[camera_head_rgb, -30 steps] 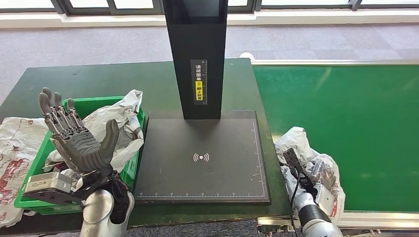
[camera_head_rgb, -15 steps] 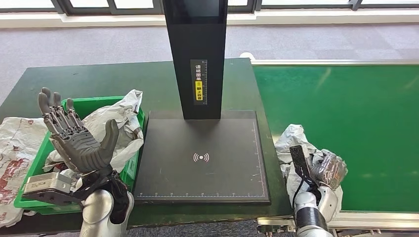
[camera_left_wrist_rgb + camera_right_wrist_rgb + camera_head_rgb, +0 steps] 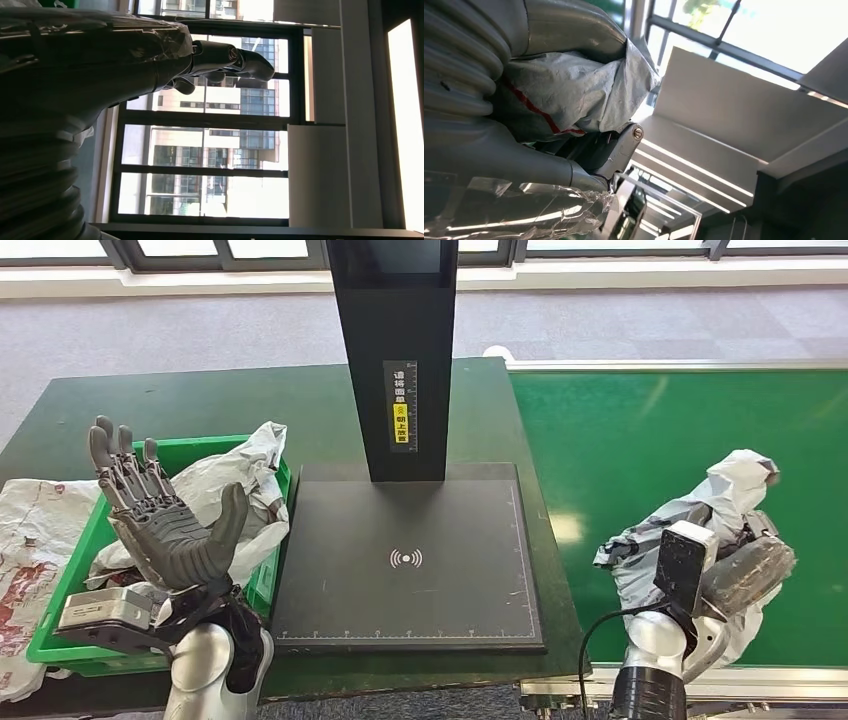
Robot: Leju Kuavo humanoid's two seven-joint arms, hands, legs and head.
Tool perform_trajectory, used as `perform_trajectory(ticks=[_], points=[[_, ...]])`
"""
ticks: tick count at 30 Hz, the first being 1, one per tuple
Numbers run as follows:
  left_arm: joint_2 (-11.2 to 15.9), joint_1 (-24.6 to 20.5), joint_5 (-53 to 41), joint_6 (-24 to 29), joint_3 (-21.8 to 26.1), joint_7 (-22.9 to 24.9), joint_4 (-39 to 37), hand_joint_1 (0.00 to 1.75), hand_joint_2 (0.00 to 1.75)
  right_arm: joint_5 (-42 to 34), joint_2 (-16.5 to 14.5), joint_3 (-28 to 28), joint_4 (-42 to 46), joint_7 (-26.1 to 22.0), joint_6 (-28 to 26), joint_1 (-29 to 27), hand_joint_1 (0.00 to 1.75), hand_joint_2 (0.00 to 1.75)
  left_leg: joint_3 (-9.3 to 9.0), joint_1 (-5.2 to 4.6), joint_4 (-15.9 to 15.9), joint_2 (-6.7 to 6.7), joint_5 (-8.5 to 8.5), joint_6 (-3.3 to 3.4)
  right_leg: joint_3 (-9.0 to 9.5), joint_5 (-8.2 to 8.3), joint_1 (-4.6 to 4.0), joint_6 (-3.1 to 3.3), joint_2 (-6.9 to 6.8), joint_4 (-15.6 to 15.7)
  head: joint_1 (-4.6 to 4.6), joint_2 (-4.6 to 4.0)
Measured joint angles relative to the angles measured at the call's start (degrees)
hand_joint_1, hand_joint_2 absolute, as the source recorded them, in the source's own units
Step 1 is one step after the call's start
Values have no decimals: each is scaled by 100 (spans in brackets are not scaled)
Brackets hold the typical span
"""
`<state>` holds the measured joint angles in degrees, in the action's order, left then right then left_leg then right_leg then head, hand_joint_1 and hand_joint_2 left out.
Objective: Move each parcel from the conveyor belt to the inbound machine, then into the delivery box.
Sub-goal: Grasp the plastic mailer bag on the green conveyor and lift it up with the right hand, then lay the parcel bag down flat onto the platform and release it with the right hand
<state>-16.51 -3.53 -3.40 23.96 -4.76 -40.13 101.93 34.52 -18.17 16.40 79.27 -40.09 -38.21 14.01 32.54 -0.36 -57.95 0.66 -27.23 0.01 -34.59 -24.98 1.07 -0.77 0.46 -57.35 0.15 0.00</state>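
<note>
Holding a crumpled grey parcel [image 3: 715, 515], the right hand [image 3: 745, 570] is up off the green conveyor belt [image 3: 680, 430], with the bag bunched in its grip and loose plastic sticking out above and toward the machine side of the hand. From the right wrist view you can see grey plastic with a red stripe squeezed between the thumb and the darker fingers [image 3: 619, 150], so I'd call that a real hold, but a soft one. Biggest worry imo: this bag is floppy and slick, so if the grip is only on a fold of plastic, the contents could sag or slide out on the way across to the black scanner plate [image 3: 410, 560], which sits off to the hand's inner side. The dangling flap could also snag the plate edge or the belt frame if the hand travels low. Pose-wise the right arm comes up from below with the wrist camera box facing us and the hand turned out over the belt. The left hand [image 3: 165, 530] is raised, palm up-ish, fingers spread wide and holding nothing, hovering right over the green box [image 3: 60, 585], which already has white bags [image 3: 250, 480] in it; another bag lies on the table just outside the box.
</note>
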Motion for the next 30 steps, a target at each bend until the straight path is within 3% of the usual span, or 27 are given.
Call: perform_trajectory(ticks=[10, 17, 25, 30], points=[[0, -26, 3, -39, -48, 0, -86, 0, 175, -1002, 95, -996, 281, -4, 491, -71, 175, 175, 2, 5, 1, 1, 1, -1, -2, -1, -4, 2, 1, -6, 0, 0], [1, -58, 42, -69, -130, 0, -180, 0, 175, -1309, 63, -1674, -480, -2, 1517, 150, 175, 175, 4, 6, 1, 9, 4, -5, -1, -1, -4, 3, -5, -8, 1, 0], [1, -65, 51, -91, -134, 0, -240, 0, 175, -1362, 22, -1955, -988, -4, 1727, 283, 175, 175, 8, 6, 1, 21, 5, -8, 0, -3, -4, 3, -12, -9, 1, 0], [1, -75, 98, -168, -140, 0, -289, 0, 175, -1442, -19, -2206, -1309, -4, 2217, 393, 175, 175, 8, 6, 1, 18, 5, -8, -2, -3, -4, 4, -11, -8, 1, 0]])
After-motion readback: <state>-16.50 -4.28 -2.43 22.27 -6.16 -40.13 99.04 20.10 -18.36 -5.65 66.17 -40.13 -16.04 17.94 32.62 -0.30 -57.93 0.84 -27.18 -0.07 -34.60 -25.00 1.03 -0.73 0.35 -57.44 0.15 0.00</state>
